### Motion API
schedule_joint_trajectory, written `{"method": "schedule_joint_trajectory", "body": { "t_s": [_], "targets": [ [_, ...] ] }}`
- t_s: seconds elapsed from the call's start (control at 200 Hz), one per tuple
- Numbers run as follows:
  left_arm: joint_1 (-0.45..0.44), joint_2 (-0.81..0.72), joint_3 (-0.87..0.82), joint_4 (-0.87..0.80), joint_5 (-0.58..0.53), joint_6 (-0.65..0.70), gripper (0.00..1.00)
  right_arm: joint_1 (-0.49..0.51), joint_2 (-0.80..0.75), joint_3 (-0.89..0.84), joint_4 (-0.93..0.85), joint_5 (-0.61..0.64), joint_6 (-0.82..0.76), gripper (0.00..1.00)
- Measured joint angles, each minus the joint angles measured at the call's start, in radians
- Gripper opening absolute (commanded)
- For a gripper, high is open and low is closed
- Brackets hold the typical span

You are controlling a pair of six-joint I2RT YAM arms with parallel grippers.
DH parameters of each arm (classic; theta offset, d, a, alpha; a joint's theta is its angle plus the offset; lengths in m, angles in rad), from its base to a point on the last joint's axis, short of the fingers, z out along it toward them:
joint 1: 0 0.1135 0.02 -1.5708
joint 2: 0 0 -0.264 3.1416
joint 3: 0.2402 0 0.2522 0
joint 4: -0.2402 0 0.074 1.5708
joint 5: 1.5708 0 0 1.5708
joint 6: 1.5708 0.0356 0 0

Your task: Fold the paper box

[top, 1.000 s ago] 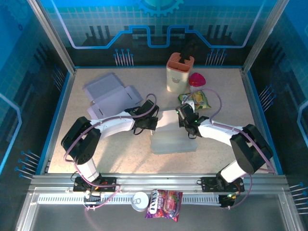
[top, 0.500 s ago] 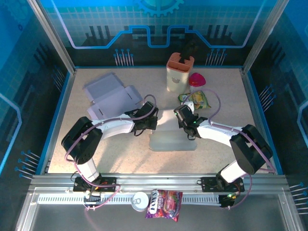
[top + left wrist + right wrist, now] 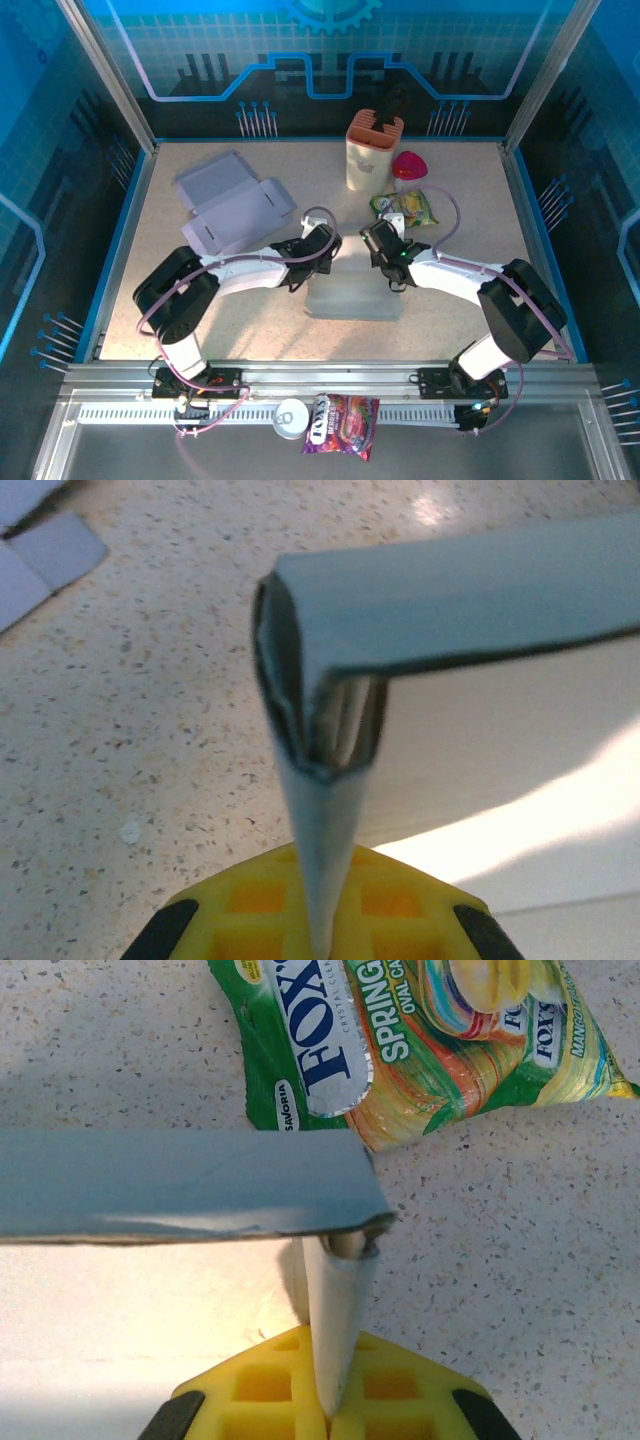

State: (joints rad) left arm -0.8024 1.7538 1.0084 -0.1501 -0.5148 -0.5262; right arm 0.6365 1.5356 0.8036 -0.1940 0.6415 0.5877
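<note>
Sweets packet [image 3: 340, 423] and a small white round tin [image 3: 291, 417] are lying side by side on the metal rail [image 3: 500, 412] at the near edge, just in front of the two arm bases. From there both arms are bending outward at the elbow and reaching inward across the speckled table [image 3: 470, 300], their wrists nearly meeting at its middle.

The left gripper [image 3: 318, 252] [image 3: 322, 912] is clamping tight on a thin upright flap at one corner of the paper box [image 3: 352, 290] [image 3: 480, 580]. The right gripper [image 3: 385, 248] [image 3: 330, 1390] is pinching a matching flap at the opposite corner. The grey-blue box [image 3: 180, 1185] is sitting half formed at the centre of the table between the two, its pale inside facing up and one wall standing.

Just beyond the right gripper, a green Fox's candy bag [image 3: 408, 208] [image 3: 420, 1040] is lying flat. Farther back, a pink-red object [image 3: 408, 165] is resting beside a beige holder with an orange top [image 3: 373, 153]; what the holder is carrying cannot be made out. A second, unfolded sheet of box card [image 3: 232, 200] [image 3: 40, 550] is lying flat at the far left.
</note>
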Motion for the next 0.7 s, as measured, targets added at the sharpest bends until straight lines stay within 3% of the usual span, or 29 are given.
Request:
{"method": "schedule_joint_trajectory", "body": {
  "t_s": [0.385,0.65,0.7],
  "targets": [
    [-0.087,0.176,0.184,-0.209,-0.327,-0.247,0.00,0.006,0.016,0.023,-0.015,-0.006,0.042,0.00],
    [-0.094,0.178,0.184,-0.212,-0.341,-0.288,0.00,0.006,0.019,0.024,-0.014,-0.011,0.042,0.00],
    [-0.093,0.175,0.183,-0.211,-0.333,-0.287,0.11,0.006,0.019,0.024,-0.014,-0.011,0.042,0.00]
  ]
}}
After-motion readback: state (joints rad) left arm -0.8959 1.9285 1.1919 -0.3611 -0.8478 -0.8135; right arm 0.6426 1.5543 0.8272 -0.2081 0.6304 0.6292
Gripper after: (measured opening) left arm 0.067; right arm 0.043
